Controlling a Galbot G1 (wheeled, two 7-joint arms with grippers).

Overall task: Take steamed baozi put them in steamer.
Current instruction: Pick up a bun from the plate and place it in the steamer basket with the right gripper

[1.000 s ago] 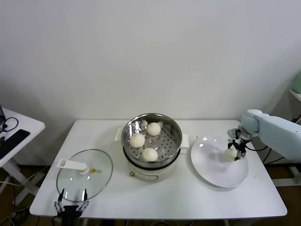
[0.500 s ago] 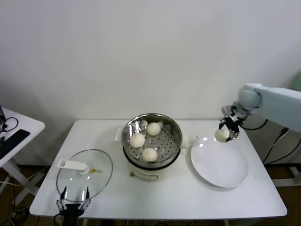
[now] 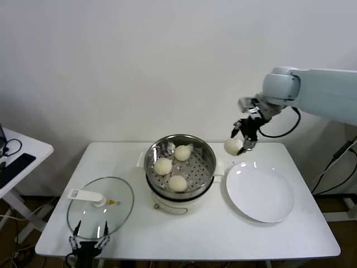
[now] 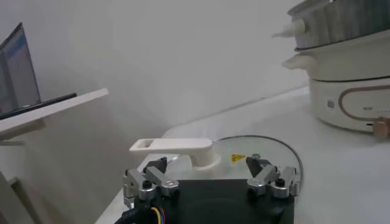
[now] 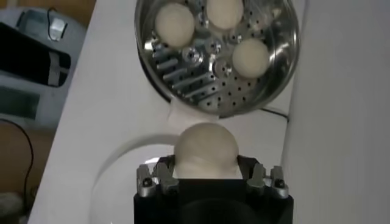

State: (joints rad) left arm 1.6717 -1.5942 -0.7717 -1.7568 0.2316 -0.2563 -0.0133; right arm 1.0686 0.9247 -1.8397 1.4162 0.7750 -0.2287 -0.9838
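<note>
The steel steamer [image 3: 206,153] stands on its cream pot base at mid table and holds three baozi [image 3: 163,166] [image 3: 182,152] [image 3: 178,183]. My right gripper [image 3: 240,144] is shut on the fourth baozi [image 3: 233,146] and holds it in the air, above the gap between the steamer's right rim and the white plate. In the right wrist view this baozi [image 5: 205,150] sits between the fingers, with the steamer [image 5: 280,58] and its three buns beyond. My left gripper [image 3: 87,242] is open and idle at the table's front left edge.
The bare white plate [image 3: 260,191] lies right of the steamer. The round glass lid [image 3: 114,215] with a white handle [image 3: 85,195] lies at the front left, just beyond the left gripper. A side table [image 3: 19,153] stands at the far left.
My right gripper lifted the baozi off the white plate and carried it up and left, toward the steamer. The plate is now bare. The left arm has not moved.
</note>
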